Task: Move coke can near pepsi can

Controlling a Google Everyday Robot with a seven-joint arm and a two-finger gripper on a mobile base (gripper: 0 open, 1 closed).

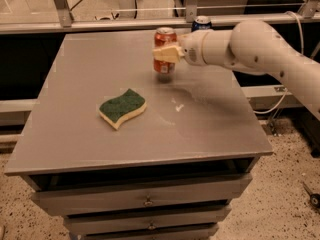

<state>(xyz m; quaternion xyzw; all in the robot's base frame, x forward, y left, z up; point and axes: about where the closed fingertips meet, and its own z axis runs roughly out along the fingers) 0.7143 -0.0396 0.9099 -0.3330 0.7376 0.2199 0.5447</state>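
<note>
The coke can, red-orange with white markings and a silver top, is upright and held just above the grey table near its back middle. My gripper is shut on the coke can, one cream finger lying across its front. The pepsi can, dark blue with a silver top, stands at the table's back edge just right of the coke can. Only its top part shows above my white arm, which comes in from the right.
A green and yellow wavy sponge lies on the table left of centre, nearer the front. Metal rails run behind the table's back edge. Drawers sit below the tabletop.
</note>
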